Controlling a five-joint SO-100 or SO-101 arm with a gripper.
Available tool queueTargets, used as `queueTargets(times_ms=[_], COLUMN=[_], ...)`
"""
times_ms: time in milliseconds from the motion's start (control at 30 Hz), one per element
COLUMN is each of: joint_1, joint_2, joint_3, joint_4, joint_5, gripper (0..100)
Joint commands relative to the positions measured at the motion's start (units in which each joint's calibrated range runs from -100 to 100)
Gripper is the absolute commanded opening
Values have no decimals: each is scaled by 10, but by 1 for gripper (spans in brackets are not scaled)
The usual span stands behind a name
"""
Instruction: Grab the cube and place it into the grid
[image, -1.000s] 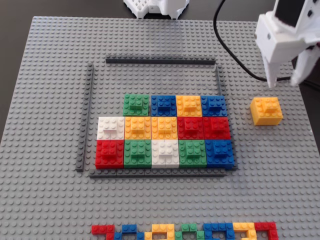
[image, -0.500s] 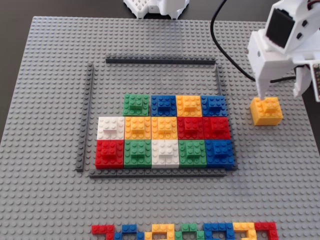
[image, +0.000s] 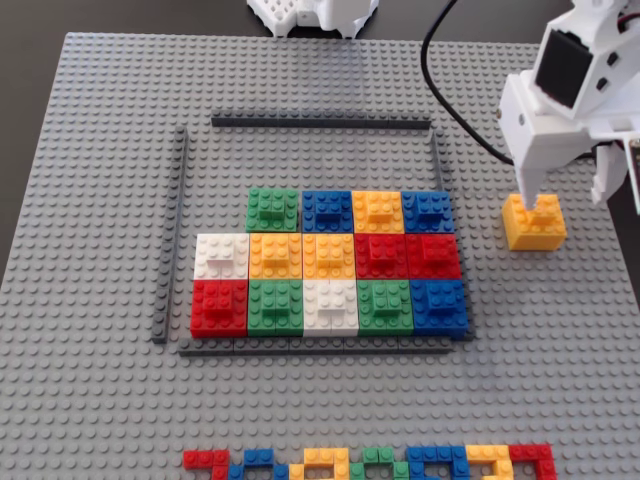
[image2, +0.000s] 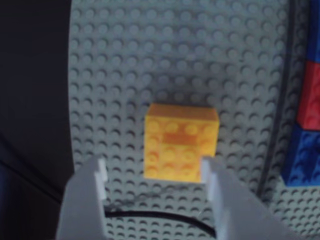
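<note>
Having dropped lower, now hanging with open jaws above and a little to one side of the yellow-orange studded toy-brick cube (image: 533, 221), sitting right of the framed grid of coloured brick cubes (image: 330, 265). Looking light, rigid, slick-sided; pinching flat opposite sides likely best.

Under me lies a grey studded baseplate (image: 100, 400), filling most of the fixed view. Beyond its far and left edges I see a dark, nearly black tabletop (image: 30, 20). Light falls evenly and soft, with faint shadows. My wrist view shows the same dark surface (image2: 30, 100) at left.
</note>
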Motion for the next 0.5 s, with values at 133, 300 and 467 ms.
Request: queueTargets(times_ms=[133, 300, 467], joint_1=[5, 5, 5], joint_2=[-8, -3, 2], joint_3=[-36, -36, -35], joint_4=[-6, -7, -8], joint_5=[-2, -3, -7], gripper=[23, 22, 21])
